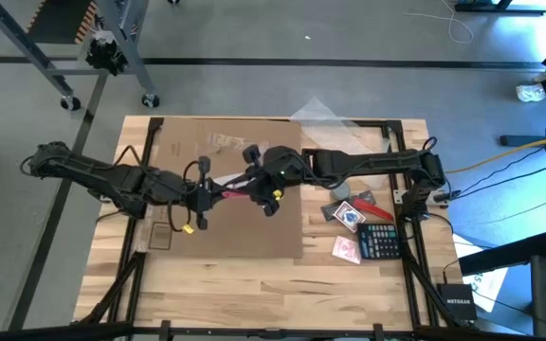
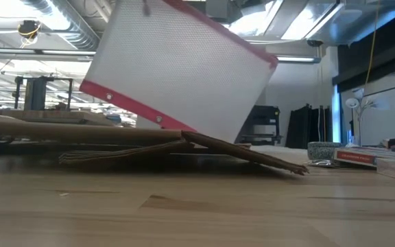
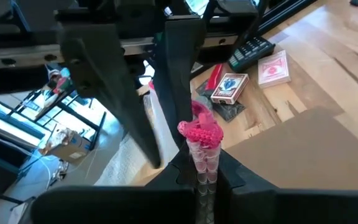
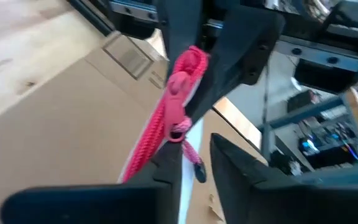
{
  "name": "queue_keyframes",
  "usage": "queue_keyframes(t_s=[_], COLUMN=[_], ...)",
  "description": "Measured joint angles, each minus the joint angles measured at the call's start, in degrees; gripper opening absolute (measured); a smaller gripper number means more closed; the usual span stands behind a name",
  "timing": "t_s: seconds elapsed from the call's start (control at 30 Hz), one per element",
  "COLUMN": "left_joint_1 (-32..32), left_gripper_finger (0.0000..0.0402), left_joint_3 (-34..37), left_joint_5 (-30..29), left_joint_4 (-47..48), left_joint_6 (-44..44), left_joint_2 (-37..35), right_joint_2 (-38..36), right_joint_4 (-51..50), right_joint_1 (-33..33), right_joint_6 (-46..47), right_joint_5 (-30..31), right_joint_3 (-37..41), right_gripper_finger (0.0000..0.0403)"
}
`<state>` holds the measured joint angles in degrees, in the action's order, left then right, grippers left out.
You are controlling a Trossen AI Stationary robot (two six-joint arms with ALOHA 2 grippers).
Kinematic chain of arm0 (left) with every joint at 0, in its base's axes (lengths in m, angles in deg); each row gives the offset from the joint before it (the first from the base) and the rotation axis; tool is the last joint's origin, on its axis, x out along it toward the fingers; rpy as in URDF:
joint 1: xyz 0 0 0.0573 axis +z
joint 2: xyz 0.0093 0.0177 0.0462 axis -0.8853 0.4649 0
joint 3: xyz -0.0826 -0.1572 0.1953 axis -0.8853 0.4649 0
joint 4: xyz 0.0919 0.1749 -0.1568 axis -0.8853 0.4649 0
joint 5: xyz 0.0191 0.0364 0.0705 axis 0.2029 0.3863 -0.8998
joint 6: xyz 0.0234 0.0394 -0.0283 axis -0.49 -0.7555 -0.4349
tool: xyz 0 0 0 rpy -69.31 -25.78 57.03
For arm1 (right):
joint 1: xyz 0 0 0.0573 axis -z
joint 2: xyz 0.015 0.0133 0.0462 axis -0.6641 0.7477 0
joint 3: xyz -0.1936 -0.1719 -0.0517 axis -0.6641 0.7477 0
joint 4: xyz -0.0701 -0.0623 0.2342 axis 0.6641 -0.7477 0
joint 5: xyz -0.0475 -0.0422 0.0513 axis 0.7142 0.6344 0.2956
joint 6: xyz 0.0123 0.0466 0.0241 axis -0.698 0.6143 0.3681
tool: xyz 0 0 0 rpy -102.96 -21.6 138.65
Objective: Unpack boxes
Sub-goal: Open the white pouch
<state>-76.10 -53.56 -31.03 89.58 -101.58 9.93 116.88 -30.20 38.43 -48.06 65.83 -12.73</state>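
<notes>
High view: the cardboard box (image 1: 230, 189) lies flattened on the counter (image 1: 254, 294), filling its far-left part. Both arms meet above the middle of the box. The left gripper (image 1: 203, 196) and right gripper (image 1: 254, 180) hold neighbouring spots on a pouch (image 1: 235, 189) with a pink-red edge, lifted off the box, probably so its zip can be worked with two-sided tension. To the right of the box lie card packs (image 1: 349, 216) and a calculator (image 1: 380, 240), well apart from the grippers; these are likely contents already taken out.

Low view: the pouch (image 2: 184, 72) hangs tilted above the box (image 2: 184, 145), its lower corner close to the cardboard; I cannot tell whether it touches. One flap of the box slopes down to the counter (image 2: 197, 206). The grippers are out of frame.

Left wrist view: the left fingers (image 3: 185, 174) are fully closed, pinching the bunched pink edge of the pouch (image 3: 201, 134), which anchors that spot. The card packs (image 3: 230, 88) lie beyond, off the box.

Right wrist view: the right fingers (image 4: 166, 165) stand slightly apart with the pink zip edge (image 4: 169, 109) between them. One finger lies against the edge; whether this is a firm grip I cannot tell. The box (image 4: 67, 112) lies flat below.
</notes>
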Motion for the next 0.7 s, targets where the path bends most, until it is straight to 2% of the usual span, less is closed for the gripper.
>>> queue_keyframes(t_s=[0.17,0.3,0.6,0.7], left_joint_1=[-0.02,-0.02,-0.40,-0.48], left_gripper_finger=[0.0001,0.0001,0.0001,0.0001], left_joint_3=[0.00,0.00,0.04,0.04], left_joint_5=[0.23,0.04,-3.26,-2.57], left_joint_4=[0.25,1.14,3.24,3.80], left_joint_6=[0.25,1.24,3.13,4.57], left_joint_2=[0.00,0.11,0.11,0.09], right_joint_2=[0.34,0.24,-0.88,-0.86], right_joint_4=[-0.56,-2.29,-18.82,-22.51], right_joint_1=[-0.02,-0.36,-2.22,-1.89], right_joint_6=[-0.90,-0.26,3.63,6.78], right_joint_5=[-3.04,-2.87,4.61,10.96], right_joint_3=[0.00,-0.04,-0.11,-0.11], right_gripper_finger=[0.0014,0.0004,0.0000,0.0000])
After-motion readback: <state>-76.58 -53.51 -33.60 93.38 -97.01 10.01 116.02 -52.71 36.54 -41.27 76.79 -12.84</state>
